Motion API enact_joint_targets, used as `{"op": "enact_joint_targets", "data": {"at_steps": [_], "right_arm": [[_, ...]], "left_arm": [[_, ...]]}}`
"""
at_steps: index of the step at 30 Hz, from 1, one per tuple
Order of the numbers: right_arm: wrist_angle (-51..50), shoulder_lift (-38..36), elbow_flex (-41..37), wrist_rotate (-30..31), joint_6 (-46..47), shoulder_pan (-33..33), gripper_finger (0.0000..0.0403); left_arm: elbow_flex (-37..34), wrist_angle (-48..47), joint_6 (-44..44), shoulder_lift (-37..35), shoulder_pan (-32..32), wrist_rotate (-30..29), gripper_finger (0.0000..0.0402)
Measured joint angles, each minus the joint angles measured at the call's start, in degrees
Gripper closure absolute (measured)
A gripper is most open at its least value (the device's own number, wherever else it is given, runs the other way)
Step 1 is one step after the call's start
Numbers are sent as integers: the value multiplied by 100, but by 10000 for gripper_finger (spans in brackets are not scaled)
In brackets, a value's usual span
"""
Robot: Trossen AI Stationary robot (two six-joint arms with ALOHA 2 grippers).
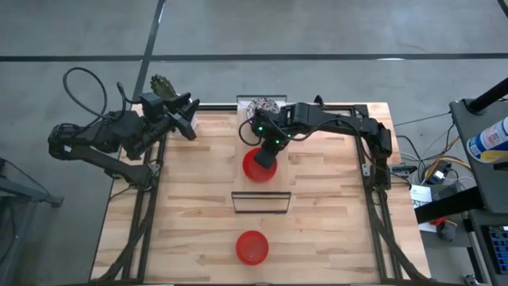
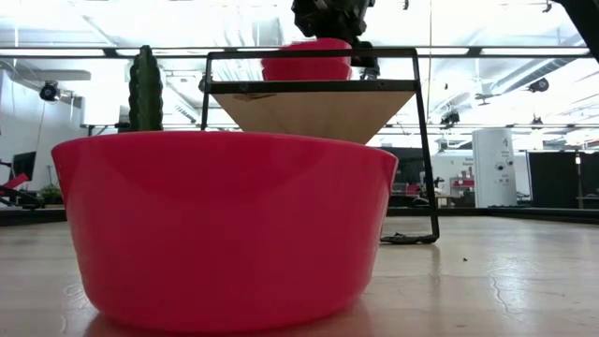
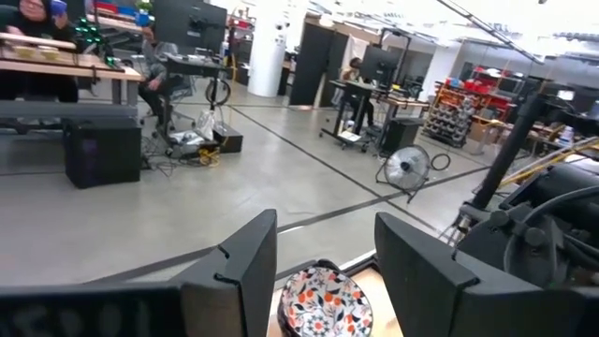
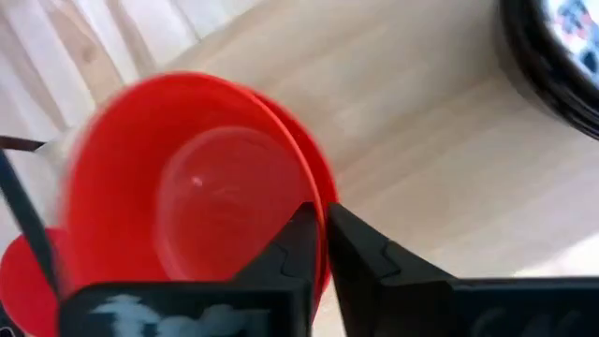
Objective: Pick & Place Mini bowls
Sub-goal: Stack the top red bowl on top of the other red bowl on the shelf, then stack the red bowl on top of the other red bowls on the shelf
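Observation:
My right gripper (image 1: 266,151) (image 4: 326,217) is over the table's middle, shut on a plain red mini bowl (image 1: 258,165) (image 4: 187,187). In the low view that bowl (image 2: 307,58) shows at the top of a black-framed wooden shelf (image 2: 309,103). A second red bowl (image 1: 252,246) (image 2: 225,225) rests on its base near the table's near edge. A patterned white bowl (image 1: 262,107) (image 3: 323,301) sits at the far edge. My left gripper (image 1: 186,117) (image 3: 323,262) is open above the far left corner, touching nothing. My right gripper pinches the red bowl's rim (image 4: 314,187), one finger (image 4: 290,253) inside the bowl and the other finger (image 4: 374,267) outside its wall. The fingers come from above, slanting down. The bowl is tilted in the hold; whether its base touches the shelf I cannot tell.
A black wire frame (image 1: 260,202) stands between the two red bowls. A green cactus (image 1: 163,86) (image 2: 145,89) stands at the far left corner beside my left arm. More red (image 4: 19,281) shows below the held bowl. Bare wood lies to either side.

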Motion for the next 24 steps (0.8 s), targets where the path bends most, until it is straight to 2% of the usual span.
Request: {"op": "enact_joint_targets", "data": {"at_steps": [5,11,17,22,24], "right_arm": [[236,0,1,5,-43,79,324],[224,-41,55,308,-74,105,255],[406,-257,55,360,-312,130,225],[719,-503,55,454,-370,234,225],[797,-617,56,462,-440,267,228]], "left_arm": [[0,0,-17,14,0,151,227],[0,-150,-425,24,0,865,227],[-42,-709,-1180,92,-19,2564,227],[-286,-836,-2189,318,-120,4035,227],[-417,-816,-2654,421,-191,4429,227]]}}
